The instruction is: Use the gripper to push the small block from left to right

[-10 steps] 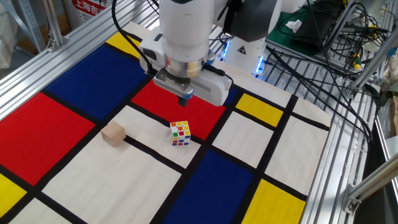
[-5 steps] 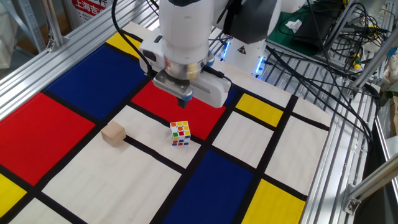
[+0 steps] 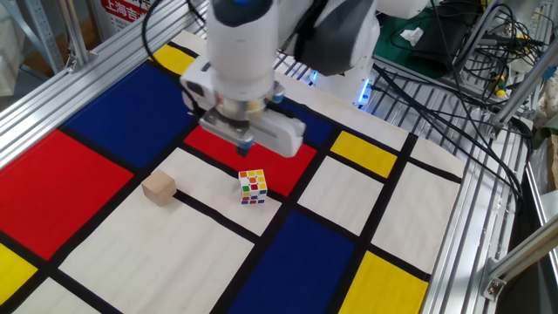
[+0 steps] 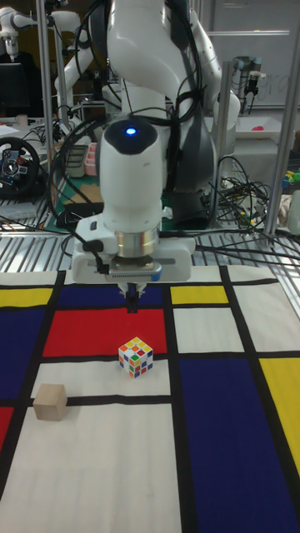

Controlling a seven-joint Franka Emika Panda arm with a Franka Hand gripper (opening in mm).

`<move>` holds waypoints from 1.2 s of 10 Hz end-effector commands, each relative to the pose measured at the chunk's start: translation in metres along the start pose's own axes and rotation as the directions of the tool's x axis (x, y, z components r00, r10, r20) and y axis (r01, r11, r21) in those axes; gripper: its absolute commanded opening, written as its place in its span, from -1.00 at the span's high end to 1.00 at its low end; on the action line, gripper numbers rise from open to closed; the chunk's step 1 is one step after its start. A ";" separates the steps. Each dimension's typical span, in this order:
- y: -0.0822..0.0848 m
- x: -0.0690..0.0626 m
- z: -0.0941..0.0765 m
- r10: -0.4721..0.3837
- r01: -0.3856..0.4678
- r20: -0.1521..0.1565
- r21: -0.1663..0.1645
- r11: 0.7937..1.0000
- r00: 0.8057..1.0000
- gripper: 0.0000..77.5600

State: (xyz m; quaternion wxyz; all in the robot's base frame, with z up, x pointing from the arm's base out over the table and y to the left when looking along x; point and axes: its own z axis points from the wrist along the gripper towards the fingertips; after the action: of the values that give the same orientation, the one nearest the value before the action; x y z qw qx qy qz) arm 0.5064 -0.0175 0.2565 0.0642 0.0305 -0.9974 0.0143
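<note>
The small block (image 3: pixel 159 187) is a plain tan wooden cube lying on a white panel of the mat, left of the puzzle cube; the tall fixed view shows the small block (image 4: pixel 50 402) at the lower left. My gripper (image 3: pixel 245 146) hangs over the red panel, up and to the right of the block and well apart from it. Its dark fingers look pressed together with nothing between them. In the tall fixed view the gripper (image 4: pixel 132 301) points down just above and behind the puzzle cube.
A multicoloured puzzle cube (image 3: pixel 253 187) with white edges stands right of the block, also seen as the puzzle cube (image 4: pixel 136 356) in the tall view. Aluminium rails (image 3: pixel 52 96) frame the mat. Cables (image 3: pixel 453 113) trail at the right.
The arm has shifted left and slightly down over the red panel, nearer the block's side. Block and puzzle cube have not moved.
</note>
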 end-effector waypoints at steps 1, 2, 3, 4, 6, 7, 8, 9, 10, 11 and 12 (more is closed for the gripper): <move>-0.048 -0.004 0.022 -0.030 0.030 0.002 -0.003 1.000 1.000 1.00; -0.056 -0.003 0.026 -0.017 0.017 0.004 -0.003 1.000 1.000 1.00; -0.064 -0.002 0.029 -0.011 0.011 0.006 -0.003 1.000 1.000 1.00; -0.077 0.000 0.034 -0.002 0.002 0.007 -0.001 1.000 1.000 1.00; -0.094 0.004 0.041 0.022 -0.022 0.006 0.003 1.000 1.000 1.00; -0.101 0.006 0.043 0.041 -0.041 0.007 0.002 0.999 0.999 1.00; -0.107 0.008 0.045 0.056 -0.056 0.009 0.003 0.998 0.998 1.00; -0.110 0.009 0.046 0.066 -0.066 0.009 0.003 0.998 0.998 1.00; -0.112 0.010 0.047 0.069 -0.070 0.013 0.007 0.998 0.998 1.00; -0.112 0.010 0.047 0.100 -0.100 0.020 0.008 0.995 0.995 1.00; -0.112 0.010 0.047 0.110 -0.111 0.041 0.007 0.994 0.993 1.00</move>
State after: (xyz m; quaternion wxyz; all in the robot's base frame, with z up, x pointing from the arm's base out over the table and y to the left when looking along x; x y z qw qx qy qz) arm 0.5000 -0.1224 0.2184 0.0574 -0.0041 -0.9982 0.0176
